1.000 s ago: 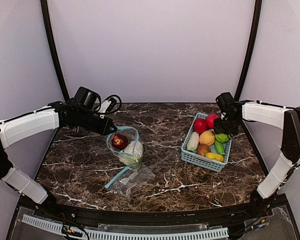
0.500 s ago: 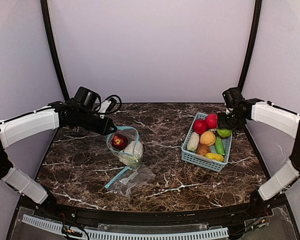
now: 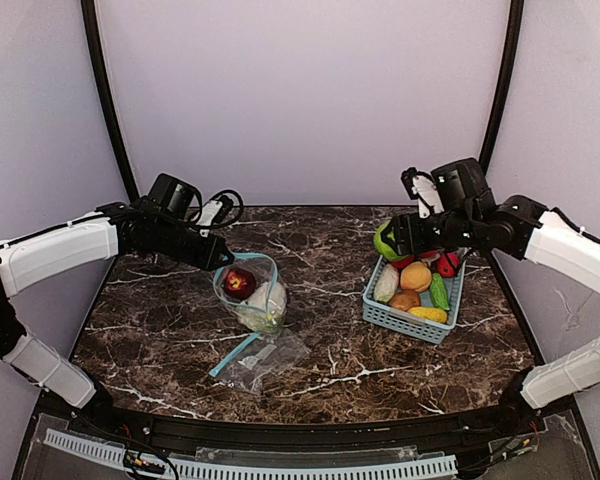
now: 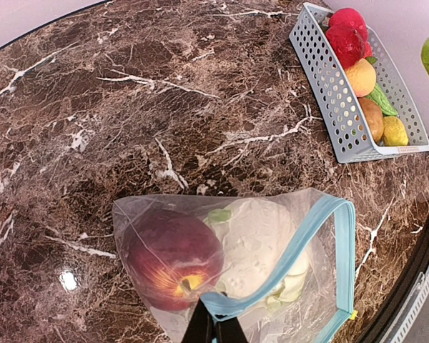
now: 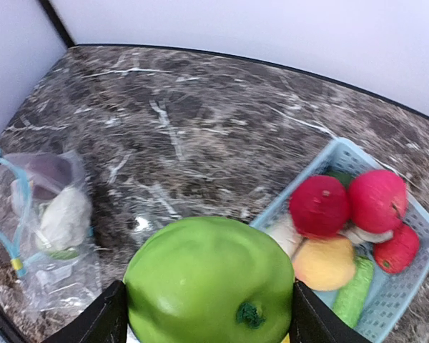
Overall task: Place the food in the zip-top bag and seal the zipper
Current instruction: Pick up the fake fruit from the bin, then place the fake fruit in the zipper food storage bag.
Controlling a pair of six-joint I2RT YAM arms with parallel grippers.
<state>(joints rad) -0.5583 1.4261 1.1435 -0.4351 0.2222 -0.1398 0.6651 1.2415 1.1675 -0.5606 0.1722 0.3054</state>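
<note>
**Green apple in the air, bag held open**

The right fingers (image 3: 394, 240) are clamped on either side of a green apple (image 3: 383, 241). They hold it clear above the upper-left corner of the light-blue basket (image 3: 400, 318), right of centre in the top view. In the right wrist cam the apple (image 5: 211, 282) fills the lower middle, w/ a black finger at each flank.

The rest of the food sits in the basket: red pcs (image 3: 447, 264), an orange one (image 3: 415, 276), a whitish one (image 3: 386, 284), a green one (image 3: 438, 292) and a yellow one (image 3: 430, 313).

The left fingers (image 3: 220, 258) are pinched tight on the blue zipper rim of the zip-top bag (image 3: 260, 305), left of centre on the dark marble table (image 3: 330, 240). The bag mouth gapes open. Inside, a red apple (image 4: 171, 257) and a white cauliflower (image 4: 257, 239) lie side by side, touching.

Just below the bag in the top view, flat clear plastic (image 3: 270, 355) w/ a blue strip lies on the table. Can't tell whether it's part of the same bag.
</note>
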